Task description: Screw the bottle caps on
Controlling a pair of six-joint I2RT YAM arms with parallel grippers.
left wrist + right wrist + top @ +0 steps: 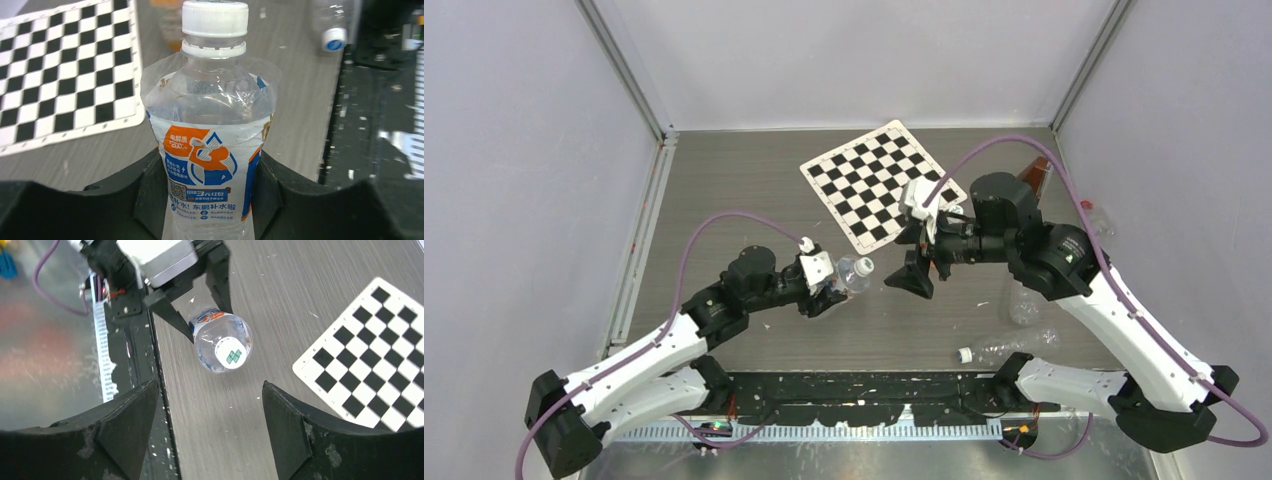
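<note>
Legibly, "东鹏补水啦" on labelled bottle (210,165)

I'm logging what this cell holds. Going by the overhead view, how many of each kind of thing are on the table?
Bottles: 4, with a possible fifth by the right wall too faint to confirm
White caps seen on bottles: 2
Checkerboard mat: 1
Total: 7
</note>
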